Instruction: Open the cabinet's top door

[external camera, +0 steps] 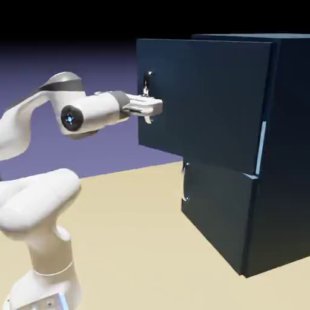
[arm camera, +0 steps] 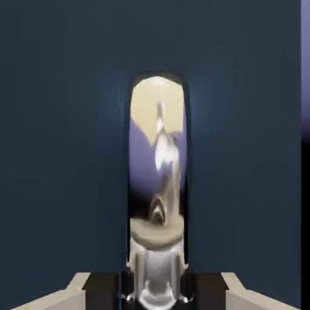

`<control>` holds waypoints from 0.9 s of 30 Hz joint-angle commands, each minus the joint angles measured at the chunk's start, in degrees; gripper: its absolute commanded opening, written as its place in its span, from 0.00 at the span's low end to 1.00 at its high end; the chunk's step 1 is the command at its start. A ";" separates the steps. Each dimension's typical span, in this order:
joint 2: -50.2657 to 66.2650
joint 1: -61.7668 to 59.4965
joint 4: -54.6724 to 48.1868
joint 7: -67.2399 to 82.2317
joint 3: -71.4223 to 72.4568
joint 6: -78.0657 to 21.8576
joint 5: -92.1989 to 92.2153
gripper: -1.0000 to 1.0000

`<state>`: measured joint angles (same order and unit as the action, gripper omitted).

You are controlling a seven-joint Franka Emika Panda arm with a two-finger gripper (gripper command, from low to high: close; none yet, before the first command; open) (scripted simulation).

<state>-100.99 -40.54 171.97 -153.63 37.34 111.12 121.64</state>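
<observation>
The cabinet (external camera: 278, 151) is a tall dark navy box at the exterior view's right. Its top door (external camera: 206, 103) stands well open, with a pale gap showing along its right edge. My gripper (external camera: 149, 108) reaches level from the left and is shut on the top door's handle (external camera: 148, 85), a slim curved metal bar near the door's left edge. In the hand view the shiny handle (arm camera: 158, 181) fills the middle against the navy door panel (arm camera: 60, 151), running down between my fingertips (arm camera: 136, 266) at the bottom edge.
The shorter lower door (external camera: 218, 206) sits closed below, with its own small curved handle (external camera: 185, 181). The tan table top (external camera: 139, 242) stretches in front of the cabinet. My arm's white base (external camera: 42, 242) rises at the lower left.
</observation>
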 commanded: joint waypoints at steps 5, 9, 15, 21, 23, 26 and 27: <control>1.43 -0.43 2.71 3.91 -10.38 -7.47 -7.71 0.00; 3.81 -1.54 3.56 7.09 -18.68 -12.92 -14.42 0.00; 10.00 -3.38 2.91 12.54 -31.14 -20.89 -25.43 0.00; 20.26 -3.86 -0.60 19.33 -43.60 -29.17 -37.92 0.00; 24.42 -3.35 -2.48 21.76 -47.49 -31.89 -42.11 0.00; 30.65 -1.94 -5.75 25.18 -52.70 -35.69 -47.84 0.00; 32.72 -1.31 -6.95 26.27 -54.33 -36.93 -49.62 0.00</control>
<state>-68.27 -41.85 165.03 -127.36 -16.99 74.25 72.04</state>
